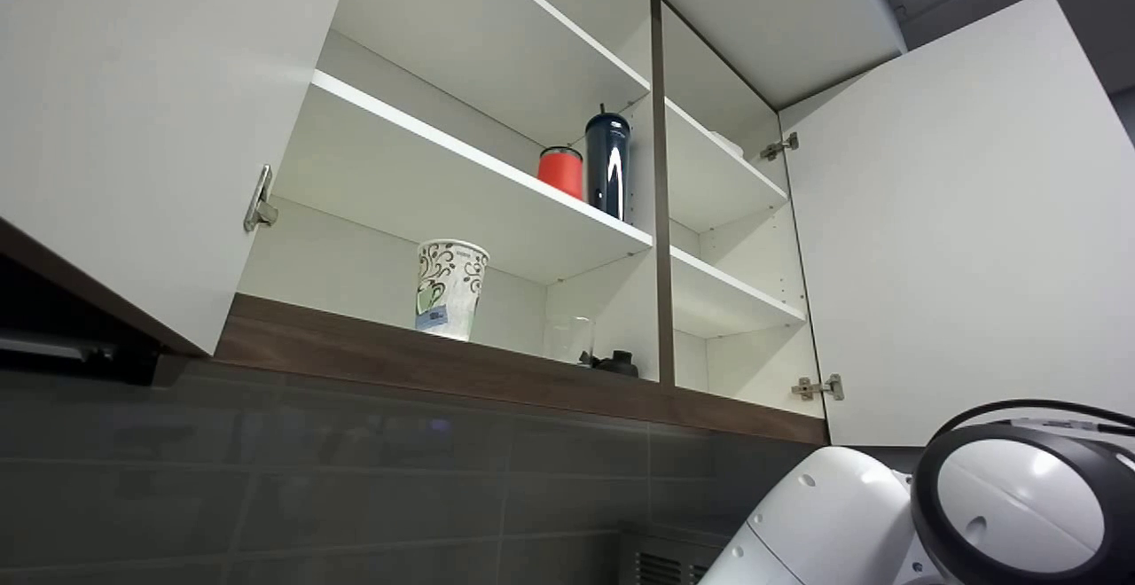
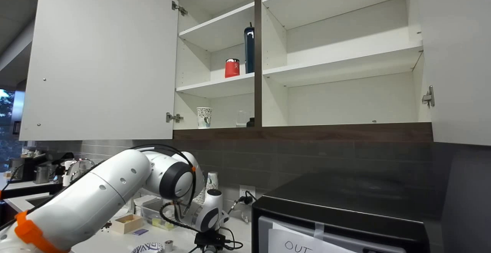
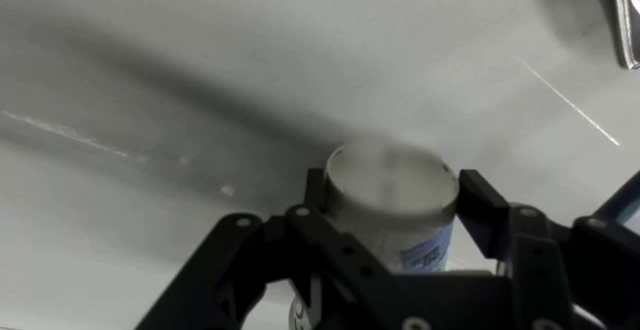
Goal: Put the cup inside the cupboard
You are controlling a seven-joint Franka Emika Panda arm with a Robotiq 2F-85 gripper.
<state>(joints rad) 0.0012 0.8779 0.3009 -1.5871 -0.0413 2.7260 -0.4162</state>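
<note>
A pale cup [image 3: 380,235] with a blue label sits between my fingers in the wrist view, its round end facing the camera. My gripper [image 3: 391,185] is closing on it, with a finger against each side. Whether the cup rests on the counter cannot be told. In an exterior view the gripper is low by the counter, its fingertips cut off by the frame. The white cupboard [image 1: 497,383] has open doors in both exterior views [image 2: 345,132]. A white flared cup with a green pattern [image 1: 450,288] stands upright on its bottom level, also in an exterior view [image 2: 204,117].
A red cup [image 1: 560,172] and dark tumbler [image 1: 607,164] stand on the middle shelf. A clear glass [image 1: 568,337] and black item [image 1: 617,363] are below. A microwave [image 2: 341,203], stacked cups [image 2: 212,181], wooden box [image 2: 126,224] and patterned plate [image 2: 147,248] are on the counter.
</note>
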